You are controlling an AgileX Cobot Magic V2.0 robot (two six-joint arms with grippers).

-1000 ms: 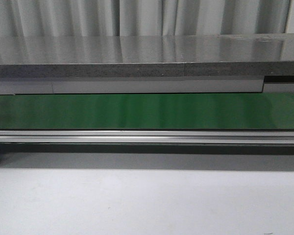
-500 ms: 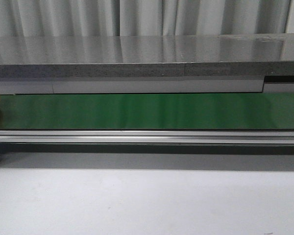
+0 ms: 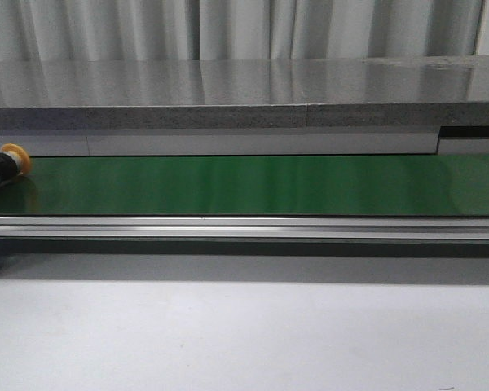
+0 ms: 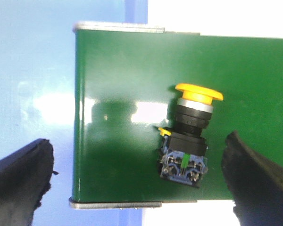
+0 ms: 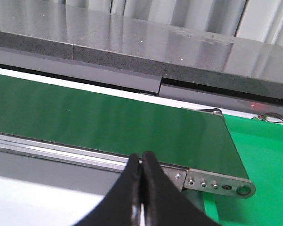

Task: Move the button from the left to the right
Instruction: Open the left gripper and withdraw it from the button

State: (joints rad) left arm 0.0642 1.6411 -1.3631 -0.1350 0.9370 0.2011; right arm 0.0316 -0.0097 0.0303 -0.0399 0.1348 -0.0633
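Observation:
The button [image 3: 6, 165], with a yellow mushroom cap and a black body, lies on its side at the far left end of the green conveyor belt [image 3: 253, 186]. In the left wrist view the button [image 4: 188, 136] rests on the belt [image 4: 118, 89] near its end. My left gripper [image 4: 137, 143] is open above it, with the button closer to one black finger [image 4: 254, 179] and touching neither. My right gripper [image 5: 141, 157] is shut on nothing, over the metal rail near the belt's right end [image 5: 132, 117]. Neither gripper shows in the front view.
A grey stone-topped counter [image 3: 244, 90] runs behind the belt. A metal rail [image 3: 244, 226] lines the belt's front edge, with a white table surface [image 3: 244, 334] before it. A green surface [image 5: 259, 155] lies beyond the belt's right end.
The button was out of the front view one second ago, showed at the left edge half a second ago, and now lies further right on the belt.

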